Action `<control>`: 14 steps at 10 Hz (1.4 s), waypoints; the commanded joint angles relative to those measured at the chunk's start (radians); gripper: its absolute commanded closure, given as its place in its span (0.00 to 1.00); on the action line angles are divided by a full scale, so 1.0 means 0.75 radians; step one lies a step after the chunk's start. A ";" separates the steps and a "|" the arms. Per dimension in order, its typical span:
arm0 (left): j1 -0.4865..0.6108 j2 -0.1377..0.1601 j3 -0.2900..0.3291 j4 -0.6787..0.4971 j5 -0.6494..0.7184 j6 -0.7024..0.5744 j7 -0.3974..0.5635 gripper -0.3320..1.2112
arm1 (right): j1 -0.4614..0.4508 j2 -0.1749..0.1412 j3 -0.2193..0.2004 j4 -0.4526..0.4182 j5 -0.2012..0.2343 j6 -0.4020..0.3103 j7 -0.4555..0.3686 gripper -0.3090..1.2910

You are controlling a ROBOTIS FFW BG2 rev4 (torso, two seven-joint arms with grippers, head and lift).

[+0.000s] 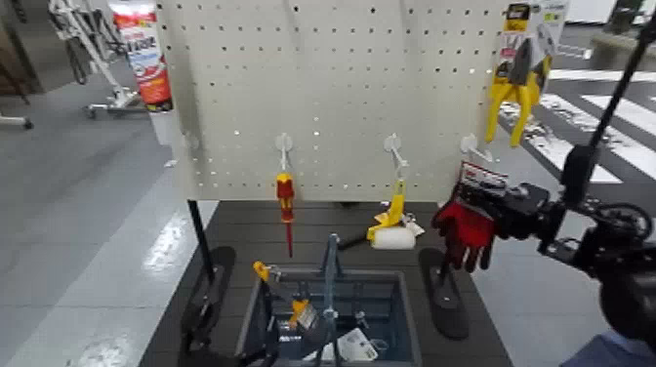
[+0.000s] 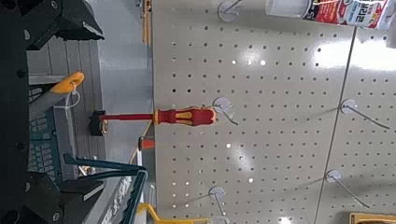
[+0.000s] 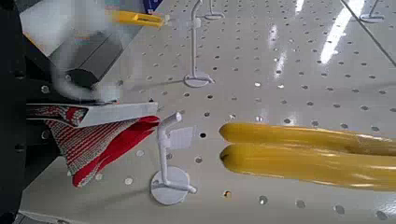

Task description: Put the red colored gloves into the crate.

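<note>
At the right-hand edge of the white perforated metal pegboard [image 1: 332,107], our right gripper [image 1: 471,195] is closed on the top of the red fabric work gloves with black backs [image 1: 471,234], pinching them by their pale cardboard header card [image 1: 483,176]. They hang below the claw, long axis close to upright, fingers pointing at the floor. The white plastic hook [image 1: 472,146] is just beside the card; we cannot tell for certain whether the two are apart.

What we judge matters now is the way to the grey-blue rectangular plastic crate [image 1: 404,317]: it lies to our left of the gloves, lower and nearer to our body. So we would first clear the hook, then travel leftward and in, keeping the dangling fingers above the thick rim and clear of the crate's raised handle [image 1: 332,283].

Our right arm is the nearer to the gloves and has them; our left gripper [image 2: 89,112] waits over on the left side, spread open with nothing between its fingers.
</note>
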 commanded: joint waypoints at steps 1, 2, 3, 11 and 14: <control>0.001 -0.160 -0.002 0.000 0.000 0.002 0.000 0.32 | 0.097 -0.009 -0.070 -0.168 -0.002 0.070 -0.016 0.89; 0.001 -0.157 -0.002 0.000 0.000 0.002 0.000 0.32 | 0.138 -0.011 -0.094 -0.245 -0.012 0.099 -0.027 0.89; 0.001 -0.157 -0.004 0.000 0.002 0.004 0.000 0.32 | 0.181 -0.011 -0.117 -0.327 -0.028 0.136 -0.041 0.89; 0.003 -0.147 0.000 -0.002 0.004 0.006 0.002 0.32 | 0.437 0.128 -0.115 -0.675 -0.200 0.273 -0.143 0.89; -0.001 -0.139 -0.013 -0.002 0.008 0.014 0.006 0.32 | 0.449 0.154 -0.025 -0.661 -0.267 0.273 -0.158 0.89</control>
